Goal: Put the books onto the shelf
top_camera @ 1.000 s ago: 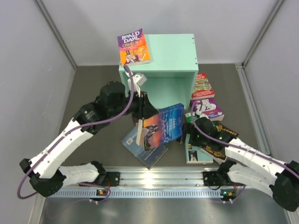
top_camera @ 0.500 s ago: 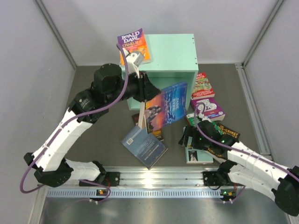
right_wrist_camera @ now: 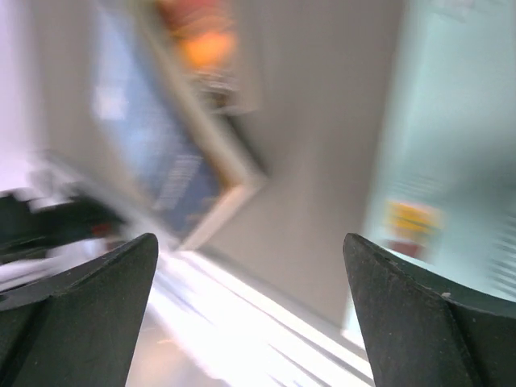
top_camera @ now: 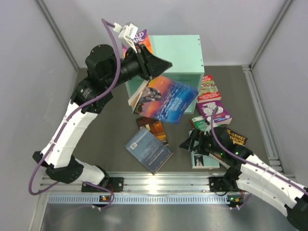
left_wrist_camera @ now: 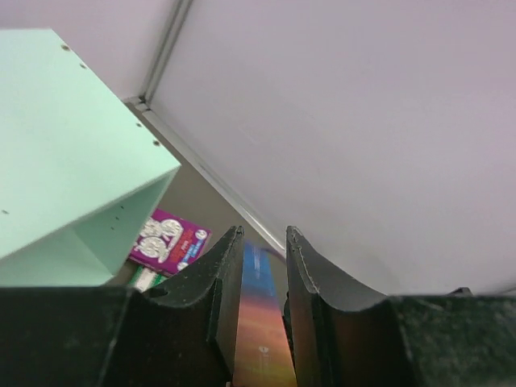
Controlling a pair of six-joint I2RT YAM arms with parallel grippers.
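My left gripper (top_camera: 147, 82) is shut on the spine edge of a blue-orange book (top_camera: 168, 98). It holds the book tilted in the air in front of the open face of the mint-green shelf (top_camera: 180, 50). In the left wrist view the book's spine (left_wrist_camera: 260, 322) sits between the black fingers (left_wrist_camera: 218, 282), with the shelf (left_wrist_camera: 64, 145) at the left. A purple book (top_camera: 143, 37) lies on the shelf's top, partly hidden by the wrist. My right gripper (top_camera: 190, 142) is open and low over the table, holding nothing, beside a teal book (top_camera: 204, 161).
Loose on the table are a grey-blue book (top_camera: 148, 150), a dark brown one (top_camera: 153, 127), a red-green one (top_camera: 208, 89), a purple one (top_camera: 215, 111) and a dark one (top_camera: 236, 139). Grey walls close in both sides and the back. The right wrist view is blurred.
My left arm has lifted the blue-orange book off the pile and swung it up toward the shelf. The right gripper has barely moved, still open.
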